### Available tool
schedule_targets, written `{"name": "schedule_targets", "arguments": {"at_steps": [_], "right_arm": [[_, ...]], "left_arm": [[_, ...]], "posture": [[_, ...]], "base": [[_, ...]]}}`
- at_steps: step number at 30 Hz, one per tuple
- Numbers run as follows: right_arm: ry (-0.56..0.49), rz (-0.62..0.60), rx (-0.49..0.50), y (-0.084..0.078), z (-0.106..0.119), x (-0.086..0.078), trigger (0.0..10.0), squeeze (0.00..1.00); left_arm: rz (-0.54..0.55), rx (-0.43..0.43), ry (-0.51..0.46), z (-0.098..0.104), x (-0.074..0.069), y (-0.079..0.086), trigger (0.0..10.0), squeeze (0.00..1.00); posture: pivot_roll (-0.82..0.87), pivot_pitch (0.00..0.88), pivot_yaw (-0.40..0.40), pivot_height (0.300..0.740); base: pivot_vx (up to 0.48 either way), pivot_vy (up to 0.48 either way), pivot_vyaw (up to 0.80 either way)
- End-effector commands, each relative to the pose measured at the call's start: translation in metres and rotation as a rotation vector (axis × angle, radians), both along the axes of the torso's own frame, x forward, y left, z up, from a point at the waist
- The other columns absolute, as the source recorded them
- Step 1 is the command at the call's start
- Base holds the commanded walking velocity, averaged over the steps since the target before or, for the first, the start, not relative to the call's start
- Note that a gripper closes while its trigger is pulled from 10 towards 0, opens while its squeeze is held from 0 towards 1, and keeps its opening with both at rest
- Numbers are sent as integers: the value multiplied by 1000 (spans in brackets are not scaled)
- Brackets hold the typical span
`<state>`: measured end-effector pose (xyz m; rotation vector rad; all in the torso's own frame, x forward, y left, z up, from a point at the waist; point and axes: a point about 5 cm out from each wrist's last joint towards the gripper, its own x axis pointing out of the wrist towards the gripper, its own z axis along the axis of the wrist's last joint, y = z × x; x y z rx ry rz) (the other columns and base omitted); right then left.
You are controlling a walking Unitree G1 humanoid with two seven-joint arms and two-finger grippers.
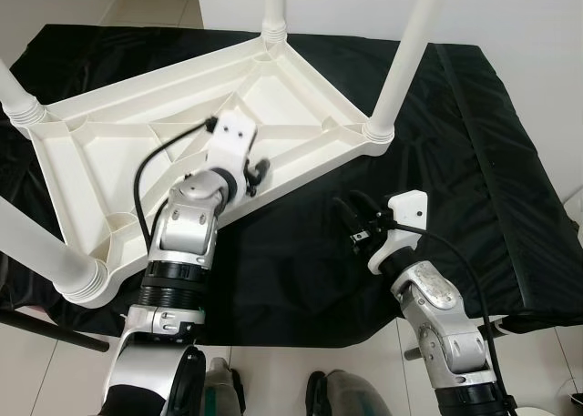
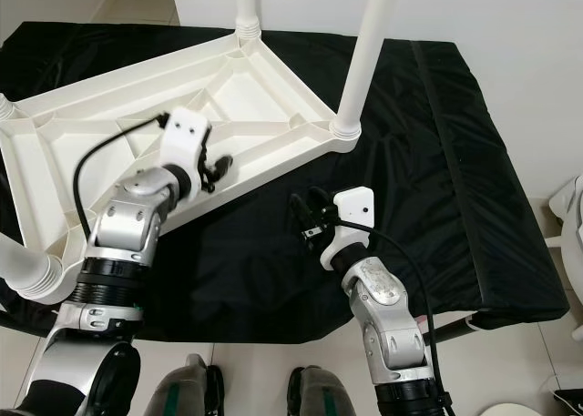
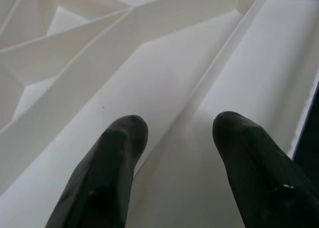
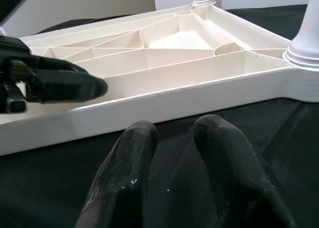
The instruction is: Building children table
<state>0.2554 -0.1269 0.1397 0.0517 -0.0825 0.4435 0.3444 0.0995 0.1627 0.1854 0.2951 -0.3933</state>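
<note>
White plastic table (image 1: 118, 161) lying upside down on a black cloth (image 1: 474, 161), ribbed underside facing up, ribs forming triangular pockets. 4 round legs (image 1: 412, 43) standing straight up from the corner sockets, tops running out of frame. The tabletop's long axis is running diagonally, from the near corner by the robot's left side toward the far right.

Left claw (image 1: 259, 173) is hovering over the table's near rim, fingers (image 3: 117, 153) parted moderately, one rib showing between them, gripping nothing; whether the tips touch the plastic cannot be told. The closest leg socket is sitting right of this claw, further out.

Right claw (image 1: 353, 223) is sitting low over the cloth, just in front of the table's side wall, fingers (image 4: 219, 153) nearly together with a narrow gap, empty. The leg is rising beyond it to its right.

Pale floor (image 1: 301, 361) showing at the cloth's near edge, with the robot's feet (image 1: 342, 393) below.
</note>
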Motion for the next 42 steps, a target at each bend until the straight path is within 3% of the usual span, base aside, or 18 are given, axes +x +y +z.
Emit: {"name": "schedule_targets", "arguments": {"at_steps": [1,7,17,23,24,25,26,27,42], "right_arm": [[0,2,-3,0,0,-1,10000,0],[-1,0,-2,0,1,-3,10000,0],[-1,-12,-1,0,1,-4,10000,0],[-2,-15,-1,0,1,-4,10000,0],[-2,-15,-1,0,1,-3,10000,0],[-2,-16,-2,0,1,-3,10000,0],[-2,-16,-2,0,1,-3,10000,0],[-4,-16,-2,-1,1,-3,10000,0],[-5,-22,3,1,2,-4,10000,0]], "left_arm": [[190,56,-16,-5,3,8,10000,0],[193,52,11,-9,9,-3,10000,0],[287,136,44,-19,20,3,10000,0],[287,187,46,-22,23,4,10000,0],[270,222,47,-24,23,4,4078,0],[254,247,48,-26,23,3,2549,0],[254,247,48,-26,23,3,2549,0],[238,258,49,-27,23,2,0,0],[216,252,30,-18,33,0,0,0]], "posture": [[-72,62,-3,740],[-72,62,-3,740],[-93,63,10,740],[-93,61,11,740],[-93,61,11,740],[-93,61,11,740],[-93,61,11,740],[-94,59,13,740],[-96,67,20,740]], "base": [[0,0,0],[0,0,0],[0,0,0],[0,0,0],[0,0,0],[0,0,0],[0,0,0],[0,0,0],[0,0,0]]}}
